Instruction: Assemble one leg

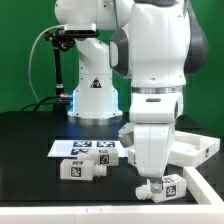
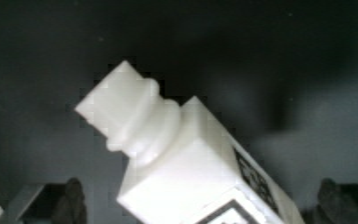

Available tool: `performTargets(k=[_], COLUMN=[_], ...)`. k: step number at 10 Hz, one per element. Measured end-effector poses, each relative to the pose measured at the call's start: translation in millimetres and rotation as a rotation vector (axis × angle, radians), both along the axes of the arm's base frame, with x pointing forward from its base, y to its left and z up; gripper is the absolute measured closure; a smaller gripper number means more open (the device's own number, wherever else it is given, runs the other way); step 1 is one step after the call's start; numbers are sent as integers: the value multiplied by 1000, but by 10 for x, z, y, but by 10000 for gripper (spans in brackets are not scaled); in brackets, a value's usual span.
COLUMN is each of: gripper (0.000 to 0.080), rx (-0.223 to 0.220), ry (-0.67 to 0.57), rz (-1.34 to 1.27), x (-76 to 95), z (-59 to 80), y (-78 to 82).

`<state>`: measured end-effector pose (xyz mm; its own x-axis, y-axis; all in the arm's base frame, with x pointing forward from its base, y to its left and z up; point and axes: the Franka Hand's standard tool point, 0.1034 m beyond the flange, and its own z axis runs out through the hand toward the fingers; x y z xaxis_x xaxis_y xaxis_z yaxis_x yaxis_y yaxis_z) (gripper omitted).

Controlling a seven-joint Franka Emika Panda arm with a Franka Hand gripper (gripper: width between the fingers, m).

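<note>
Exterior view: the near gripper (image 1: 150, 184) tip shows below the white hand body and hides the far one, so the grip state can't be read from there. The leg (image 1: 164, 186) shows only partly under the hand, tag face visible. It lies on the desk (image 1: 30, 185) close to the edge nearest that camera, toward the exterior view's right. Wrist view fills the gap: jaws spread wide, a dark fingertip (image 2: 60, 203) on each side of the leg (image 2: 185, 150), a strip of dark desk showing on both sides, nothing clamped. The leg lies askew between the jaws, ridged stub end pointing away from the fingers. Its tag is cut off by the frame edge and too blurred to read. Finger height above the desk: low. Only the exterior view shows the rest: a second leg (image 1: 75, 169) and a third leg (image 1: 101, 157) just in front of the marker board (image 1: 82, 147) mid-desk. The panel (image 1: 198, 150) sits by the desk edge at the exterior view's right, partly blocked by the arm (image 1: 150, 60).
</note>
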<state>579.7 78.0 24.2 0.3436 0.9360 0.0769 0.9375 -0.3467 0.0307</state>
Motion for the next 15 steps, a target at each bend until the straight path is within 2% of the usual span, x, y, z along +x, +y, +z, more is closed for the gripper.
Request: performTargets(k=[3,5,7,8,9,13,14,15], gripper=[150,150,404,404,513,513,513,512], rx=[2,2,2,2,1,0,-11,-27], ry=[22,23,24,23,23,22,16,4], rz=[-7,-7,-8,-8,-9,-11,-14,-44], x=[-34,-39,-39,-38,-37,-37,-73,-131], z=[-154,-160,-161,-160,-160,-152,-74,127], y=[-44,-44,-46,-47,-52,-83,-277,-599])
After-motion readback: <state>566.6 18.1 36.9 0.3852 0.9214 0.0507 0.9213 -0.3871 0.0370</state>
